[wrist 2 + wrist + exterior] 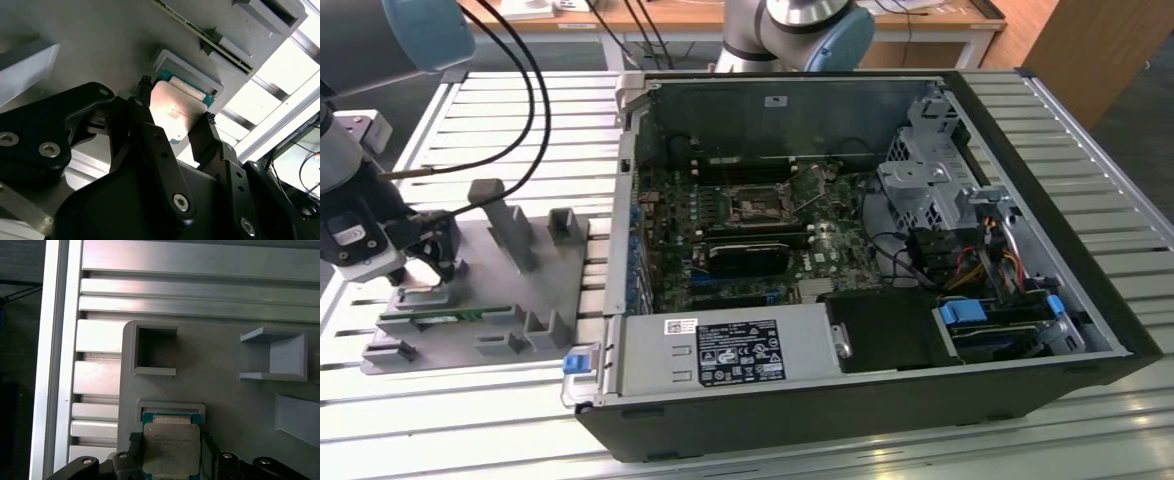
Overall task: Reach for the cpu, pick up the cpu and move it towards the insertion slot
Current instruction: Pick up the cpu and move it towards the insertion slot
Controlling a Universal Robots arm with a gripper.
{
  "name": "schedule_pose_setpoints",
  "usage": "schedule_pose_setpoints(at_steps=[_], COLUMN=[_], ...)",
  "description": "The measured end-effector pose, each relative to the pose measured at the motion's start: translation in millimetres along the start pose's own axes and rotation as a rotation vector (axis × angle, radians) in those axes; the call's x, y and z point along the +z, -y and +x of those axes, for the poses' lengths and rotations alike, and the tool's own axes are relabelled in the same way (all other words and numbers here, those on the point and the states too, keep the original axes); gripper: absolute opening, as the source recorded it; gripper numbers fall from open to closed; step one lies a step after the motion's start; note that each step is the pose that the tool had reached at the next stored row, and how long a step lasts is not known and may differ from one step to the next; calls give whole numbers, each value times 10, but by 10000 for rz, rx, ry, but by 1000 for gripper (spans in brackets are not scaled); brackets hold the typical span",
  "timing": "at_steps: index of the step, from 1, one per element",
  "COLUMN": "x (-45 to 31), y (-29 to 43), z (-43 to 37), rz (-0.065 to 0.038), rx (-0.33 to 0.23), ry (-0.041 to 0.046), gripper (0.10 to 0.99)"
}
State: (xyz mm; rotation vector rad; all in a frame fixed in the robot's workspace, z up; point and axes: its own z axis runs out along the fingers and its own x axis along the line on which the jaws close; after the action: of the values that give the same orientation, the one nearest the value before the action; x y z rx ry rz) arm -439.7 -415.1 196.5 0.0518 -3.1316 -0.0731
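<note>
Black computer case [1081,230] lies open on the slatted table [1121,130], its insertion slot [755,206] bare on the board. Well apart, at the exterior view's left, sits the grey tray [500,300], with my gripper [430,265] low over it. In the first wrist view my fingers [134,441] press on two opposite edges of the cpu [171,447], which lies at or just above its tray recess. Reach and grasp look done; the carry to the slot, I judge, is not yet begun.
</note>
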Motion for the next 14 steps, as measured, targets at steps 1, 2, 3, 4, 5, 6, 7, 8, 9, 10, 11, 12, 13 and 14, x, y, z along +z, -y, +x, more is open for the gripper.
schedule_pose_setpoints(at_steps=[1, 2, 3, 4, 5, 6, 7, 8, 9, 10, 11, 12, 13, 14], x=[-8, -18, -33, -51, -68, -85, -100, -115, -128, -142, -157, -170, -184, -198], y=[-1, -1, -2, -3, -4, -4, -5, -6, -7, -7, -8, -9, -9, -10], z=[0, 0, 0, 1, 1, 1, 2, 2, 2, 2, 3, 3, 3, 3], rz=[-1, -2, -1, -3, -5, -5, -6, -6, -7, -7, -7, -7, -8, -8], rx=[0, 0, -1, -1, -1, -1, 0, 0, 0, 0, 0, 0, 0, 0], ry=[2, 3, 1, 2, 4, 3, 3, 3, 4, 4, 3, 3, 4, 4], gripper=[545, 545, 545, 545, 545, 545, 545, 545, 545, 545, 545, 545, 545, 545])
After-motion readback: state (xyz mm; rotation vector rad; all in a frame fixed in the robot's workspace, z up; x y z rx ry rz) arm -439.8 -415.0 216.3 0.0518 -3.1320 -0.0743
